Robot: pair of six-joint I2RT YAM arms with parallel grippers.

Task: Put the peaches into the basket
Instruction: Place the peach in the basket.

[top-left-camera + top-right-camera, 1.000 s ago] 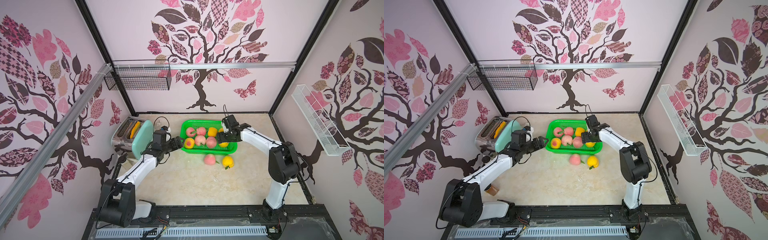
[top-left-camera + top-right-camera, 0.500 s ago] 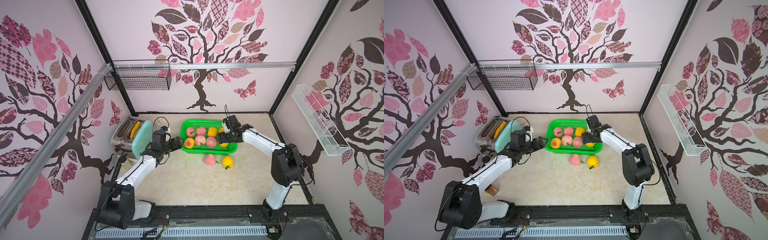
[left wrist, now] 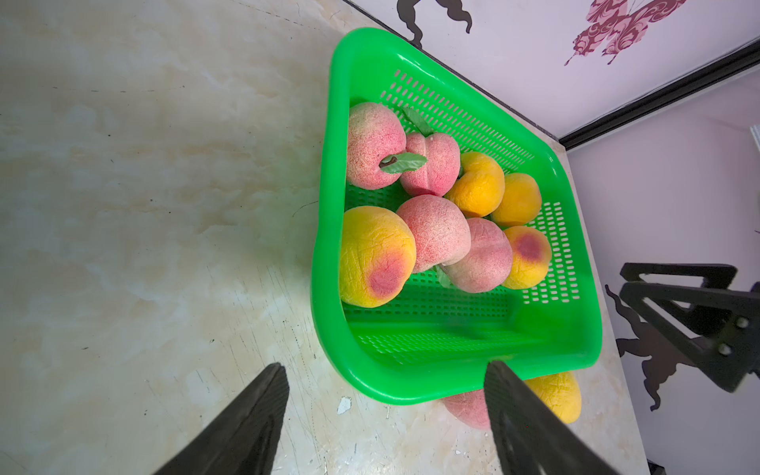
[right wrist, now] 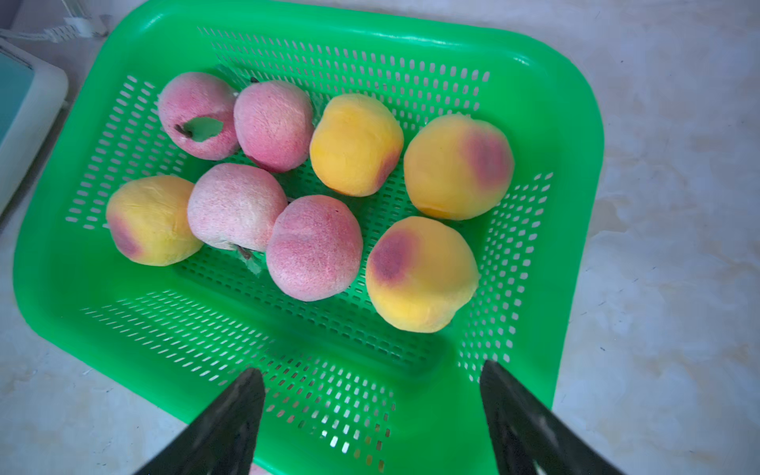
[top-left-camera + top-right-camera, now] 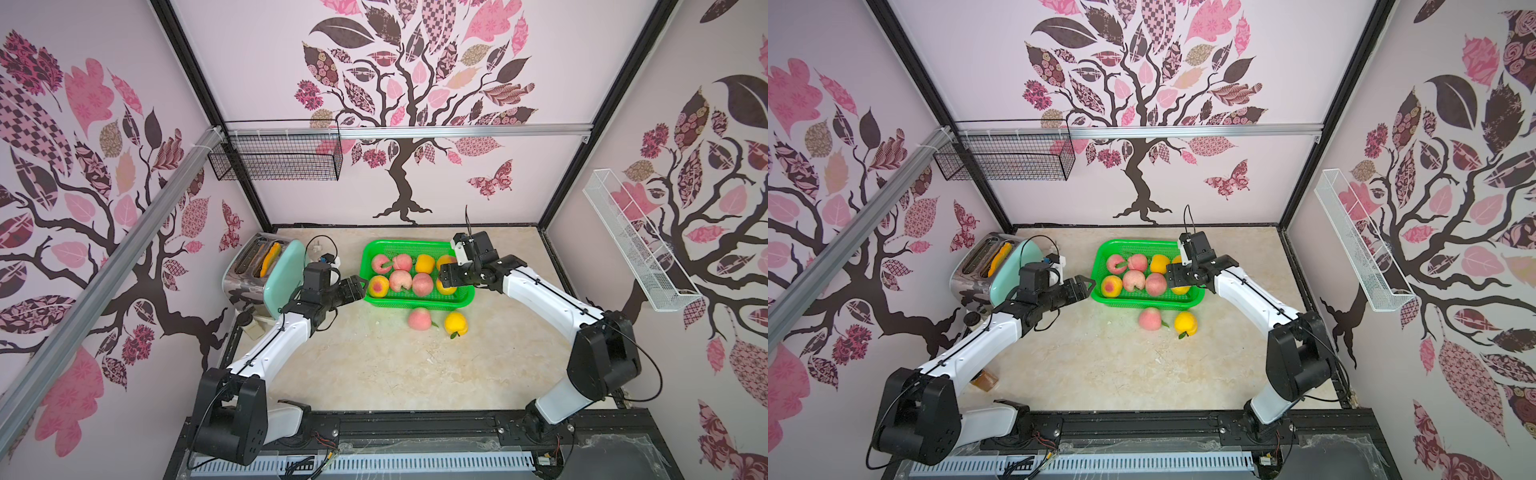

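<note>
Right wrist view: right hand [image 4: 370, 368] spread, empty, over basket [image 4: 432, 432]

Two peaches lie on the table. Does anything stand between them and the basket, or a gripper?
Nothing visible. The pink peach and yellow peach lie just outside the green basket; only its near wall separates them. The open left gripper, at the basket's corner, has bare table toward them.

We see the bright green, mesh-sided basket [image 5: 417, 301] standing upright. It holds eight peaches [image 4: 314, 246] in two rows, four pink and four yellow-orange with a red blush. Just outside its near long wall lie a pink peach [image 5: 419, 319] and a yellow peach [image 5: 455, 323], side by side.
</note>
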